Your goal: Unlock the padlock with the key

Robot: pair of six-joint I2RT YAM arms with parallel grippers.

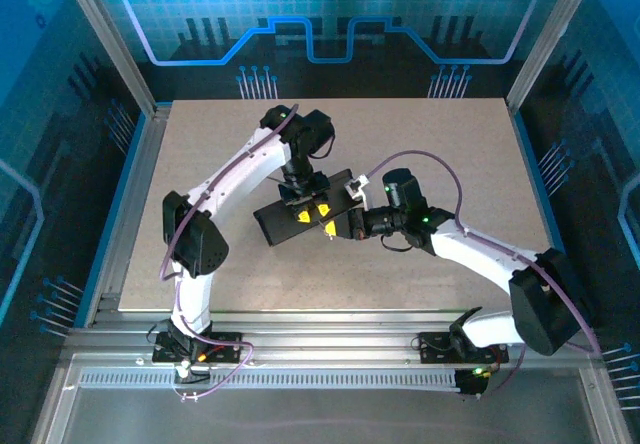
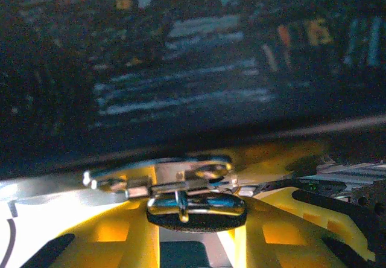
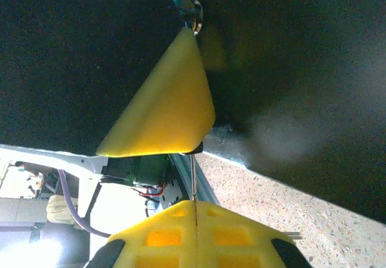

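The padlock (image 2: 196, 215), a dark oval body with a chrome face, sits pinched between the yellow fingers (image 2: 120, 238) of my left gripper (image 2: 196, 235), at the black panel above mid-table. Metal ring and key parts (image 2: 205, 171) lie just above it. My right gripper (image 3: 196, 210) is shut on the key (image 3: 193, 180), seen edge-on as a thin blade. The blade runs up to a dark part under the left gripper's yellow finger (image 3: 163, 105). In the top view the left gripper (image 1: 303, 210) and right gripper (image 1: 335, 226) meet tip to tip.
The panel is up above a beige tabletop (image 1: 450, 144) framed by aluminium rails and blue-lit walls. A purple cable (image 1: 410, 156) loops over the right arm. A small key ring (image 3: 193, 14) dangles beyond the left finger in the right wrist view.
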